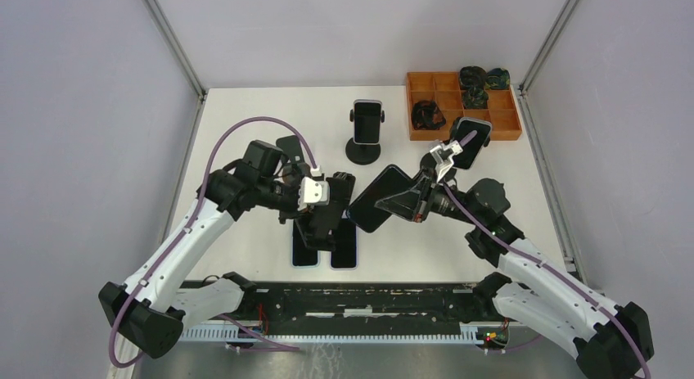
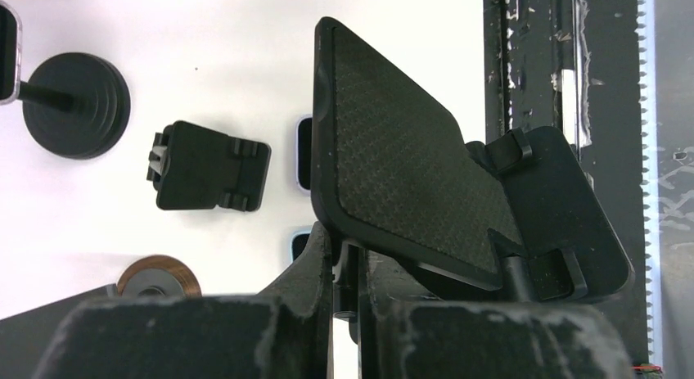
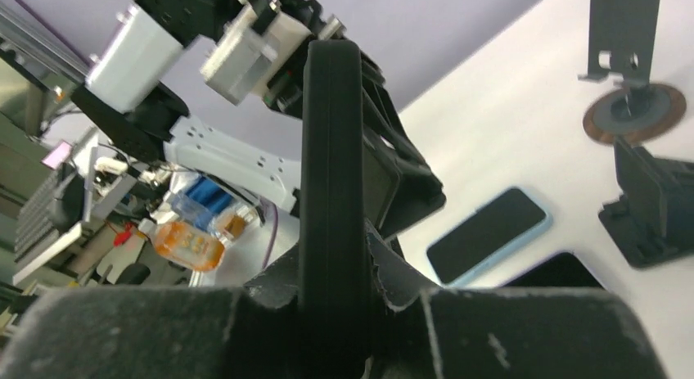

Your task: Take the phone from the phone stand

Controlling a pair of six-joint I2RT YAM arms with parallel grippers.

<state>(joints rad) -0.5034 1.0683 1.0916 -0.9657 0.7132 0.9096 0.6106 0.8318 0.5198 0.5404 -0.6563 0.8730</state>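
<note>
A black phone [image 1: 376, 197] with a textured back [image 2: 401, 174] is held in the air at mid table. My right gripper [image 1: 413, 200] is shut on its right end; the right wrist view shows the phone edge-on [image 3: 331, 150] between the fingers of that gripper [image 3: 335, 272]. My left gripper [image 1: 327, 207] is shut on the black phone stand [image 1: 335, 195], and in its wrist view this gripper [image 2: 348, 264] pinches a thin part under the cradle [image 2: 565, 223]. The phone's end lies against the cradle by the clips; whether it is free of them I cannot tell.
Two phones [image 1: 307, 248] [image 1: 344, 246] lie flat under the left gripper. A phone stands on a round-base stand [image 1: 362, 152], and another stand with a phone [image 1: 470, 142] is near an orange tray [image 1: 425, 133]. A small black folding stand [image 2: 209, 166] lies on the table.
</note>
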